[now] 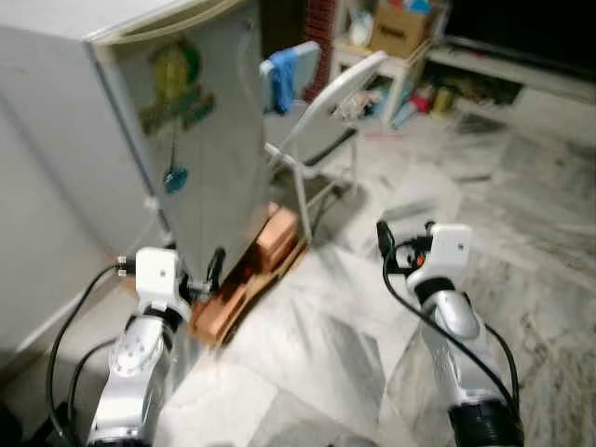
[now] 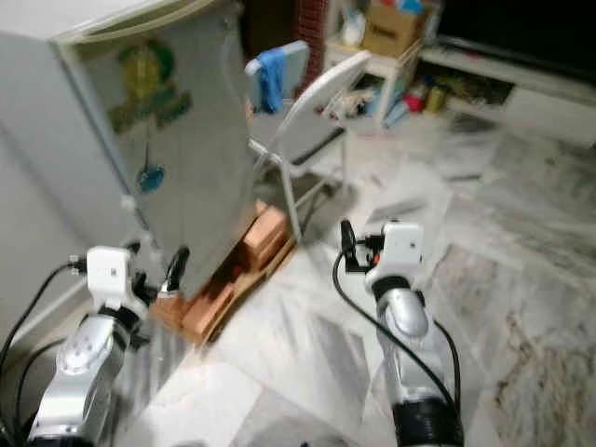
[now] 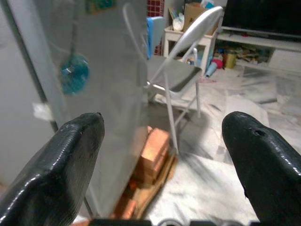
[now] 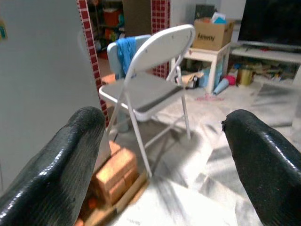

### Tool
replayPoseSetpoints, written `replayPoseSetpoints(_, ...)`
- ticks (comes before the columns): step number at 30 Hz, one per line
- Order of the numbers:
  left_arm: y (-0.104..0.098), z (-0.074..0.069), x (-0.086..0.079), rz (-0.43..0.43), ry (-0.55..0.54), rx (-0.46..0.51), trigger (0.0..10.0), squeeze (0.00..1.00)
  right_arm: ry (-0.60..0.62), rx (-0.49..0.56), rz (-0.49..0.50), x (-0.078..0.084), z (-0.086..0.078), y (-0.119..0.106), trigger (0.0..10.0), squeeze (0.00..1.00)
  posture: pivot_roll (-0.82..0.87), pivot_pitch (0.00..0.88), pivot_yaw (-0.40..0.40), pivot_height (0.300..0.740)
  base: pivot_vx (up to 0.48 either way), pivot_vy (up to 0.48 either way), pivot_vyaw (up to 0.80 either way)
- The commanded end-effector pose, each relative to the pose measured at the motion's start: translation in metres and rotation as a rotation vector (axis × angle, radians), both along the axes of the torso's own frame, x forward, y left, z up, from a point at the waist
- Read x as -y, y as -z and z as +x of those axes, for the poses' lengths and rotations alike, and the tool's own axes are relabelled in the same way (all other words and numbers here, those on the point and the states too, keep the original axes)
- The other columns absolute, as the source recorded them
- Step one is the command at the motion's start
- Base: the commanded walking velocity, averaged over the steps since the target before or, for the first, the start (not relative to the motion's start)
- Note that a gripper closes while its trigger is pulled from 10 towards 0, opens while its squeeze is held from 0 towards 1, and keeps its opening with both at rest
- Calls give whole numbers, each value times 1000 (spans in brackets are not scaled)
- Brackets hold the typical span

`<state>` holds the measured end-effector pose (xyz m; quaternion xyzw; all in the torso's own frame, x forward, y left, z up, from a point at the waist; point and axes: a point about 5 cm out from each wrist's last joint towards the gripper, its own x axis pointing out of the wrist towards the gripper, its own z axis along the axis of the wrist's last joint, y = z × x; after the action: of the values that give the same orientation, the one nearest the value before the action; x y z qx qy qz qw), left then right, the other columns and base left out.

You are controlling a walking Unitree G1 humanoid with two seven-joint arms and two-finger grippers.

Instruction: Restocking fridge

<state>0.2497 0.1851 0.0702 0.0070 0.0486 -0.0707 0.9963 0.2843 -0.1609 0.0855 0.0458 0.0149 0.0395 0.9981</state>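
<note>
From the left eye view, the restocking looks barely begun: the fridge (image 1: 177,121) stands with its door shut, raised on bricks (image 1: 265,251), and neither arm carries anything to put inside. The left gripper (image 1: 209,275) is held low, just beside the door's lower edge, while the right gripper (image 1: 400,244) hangs over the marble floor (image 1: 335,354), well apart from the door. The right eye view gives the same layout, with a folding chair (image 2: 307,121) standing beyond the fridge. In the left wrist view the two black fingers (image 3: 70,160) are spread wide and empty, the grey door filling only the left part of the gap between them, near but not touched. In the right wrist view the fingers (image 4: 263,160) are likewise parted and empty, pointing at the chair and bricks, the fridge off to one side. Opening the door and fetching stock both seem still to do.
</note>
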Motion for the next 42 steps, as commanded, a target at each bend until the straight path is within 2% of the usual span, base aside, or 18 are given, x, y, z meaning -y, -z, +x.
replayPoseSetpoints(1, 0, -1, -11, 22, -39, -8, 10000, 0, -25, 38, 6, -10, 4, -9, 10000, 0, -23, 0, -30, 740, 266, 398, -431)
replayPoseSetpoints(16, -2, 0, -14, 36, -47, 6, 10000, 0, -21, 42, -25, -10, 7, -10, 10000, 0, -21, 11, -25, 740, 16, 467, 0)
replayPoseSetpoints(32, -6, 7, -11, 51, -14, 21, 10000, 0, -14, 39, -33, -12, 8, -10, 10000, 0, -16, 35, -21, 740, 0, 23, -800)
replayPoseSetpoints(38, -10, 18, -17, 64, -49, 32, 10000, 0, -19, 30, -34, -12, 5, -8, 10000, 0, -24, 39, -28, 740, 0, 0, -483)
replayPoseSetpoints(39, -10, 24, -23, 94, -98, 24, 10000, 0, -13, 27, -41, -10, 5, -8, 10000, 0, -27, 40, -29, 740, 0, 0, 0)
replayPoseSetpoints(42, -14, 33, -34, 112, -177, 16, 10000, 0, -6, 25, -48, -7, 4, -8, 10000, 0, -33, 42, -29, 740, 0, 0, 0)
